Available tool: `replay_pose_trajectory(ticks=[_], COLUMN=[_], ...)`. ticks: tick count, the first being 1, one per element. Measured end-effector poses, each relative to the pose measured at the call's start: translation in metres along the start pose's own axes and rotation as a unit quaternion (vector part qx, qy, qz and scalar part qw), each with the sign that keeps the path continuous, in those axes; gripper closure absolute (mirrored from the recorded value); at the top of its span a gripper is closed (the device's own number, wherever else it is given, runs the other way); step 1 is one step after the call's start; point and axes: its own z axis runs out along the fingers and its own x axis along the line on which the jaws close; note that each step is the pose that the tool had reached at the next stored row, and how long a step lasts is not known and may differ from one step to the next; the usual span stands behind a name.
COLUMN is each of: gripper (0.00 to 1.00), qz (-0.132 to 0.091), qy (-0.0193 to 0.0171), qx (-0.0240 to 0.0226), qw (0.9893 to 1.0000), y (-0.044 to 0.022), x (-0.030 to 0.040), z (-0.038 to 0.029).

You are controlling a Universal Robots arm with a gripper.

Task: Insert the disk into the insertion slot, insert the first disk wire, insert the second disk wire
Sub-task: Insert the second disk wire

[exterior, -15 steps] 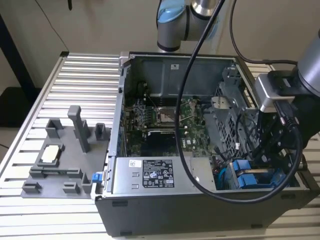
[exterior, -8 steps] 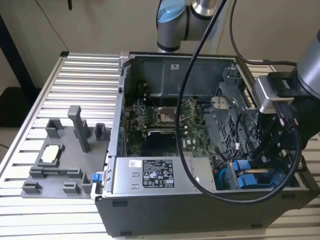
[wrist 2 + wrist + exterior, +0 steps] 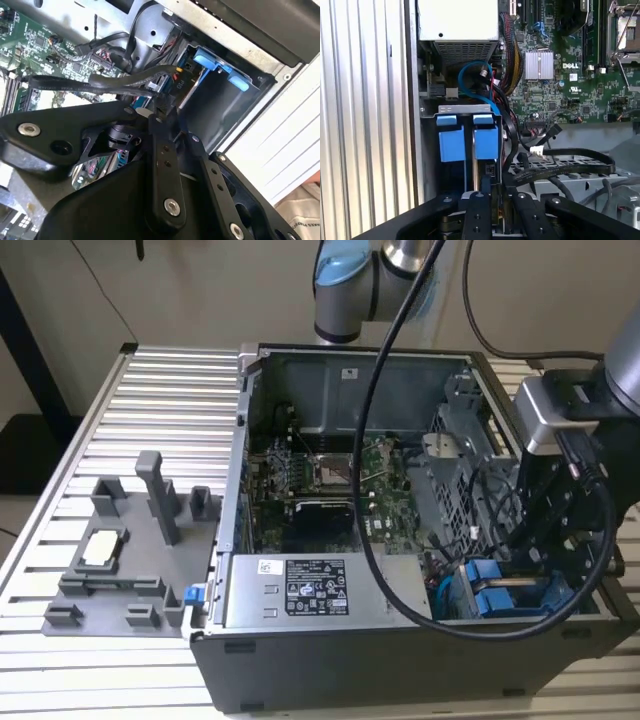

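The disk [image 3: 490, 592] sits in the insertion slot [image 3: 465, 108] at the case's front corner on the exterior view's right. Its two blue frame tabs [image 3: 452, 143] stick out of the grey bay. My gripper [image 3: 496, 192] is down inside the case right at the disk's end. The fingers [image 3: 479, 210] stand close together on a small connector. A black disk wire [image 3: 130, 80] runs across to the fingertips [image 3: 156, 120] in the second wrist view, next to the blue tabs [image 3: 220, 67]. In the exterior view the black gripper body [image 3: 545, 500] hangs over the disk.
The grey labelled power-supply box [image 3: 320, 590] lies beside the bay, with the green motherboard [image 3: 330, 475] behind it. A thick black robot cable [image 3: 375, 490] droops across the open case. A grey fixture tray [image 3: 120, 550] with posts stands on the slatted table [image 3: 150, 390] at the exterior view's left.
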Motion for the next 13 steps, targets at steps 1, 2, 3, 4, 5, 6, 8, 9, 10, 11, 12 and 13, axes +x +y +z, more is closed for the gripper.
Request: replay_pose_trajectory(ticks=[1,2,3,4,5,6,8,9,10,11,12,13], gripper=[0.76,0.76,0.76,0.76,0.76,0.76,0.76,0.76,0.76,0.76,0.76,0.76], qz=[0.000,0.000,0.000,0.000,0.000,0.000,0.000,0.000,0.000,0.000,0.000,0.000], qy=[0.0000,0.0000,0.0000,0.0000,0.0000,0.0001,0.0000,0.0000,0.0001,0.0000,0.0001,0.0000], qx=[0.0000,0.0000,0.0000,0.0000,0.0000,0.0000,0.0000,0.0000,0.0000,0.0000,0.0000,0.0000], qw=[1.0000,1.0000,1.0000,1.0000,1.0000,1.0000,1.0000,1.0000,1.0000,1.0000,1.0000,1.0000], y=[0.0000,0.0000,0.0000,0.0000,0.0001,0.0000,0.0000,0.0000,0.0000,0.0000,0.0000,0.0000], x=[-0.0004,-0.0008,-0.0012,-0.0016,-0.0020,-0.0024,-0.0031,-0.0035,-0.0038,-0.0040,-0.0041,-0.0041], z=[-0.0040,-0.0085,-0.0129,-0.0174,-0.0220,-0.0265,-0.0340,-0.0379,-0.0414,-0.0442,-0.0450,-0.0449])
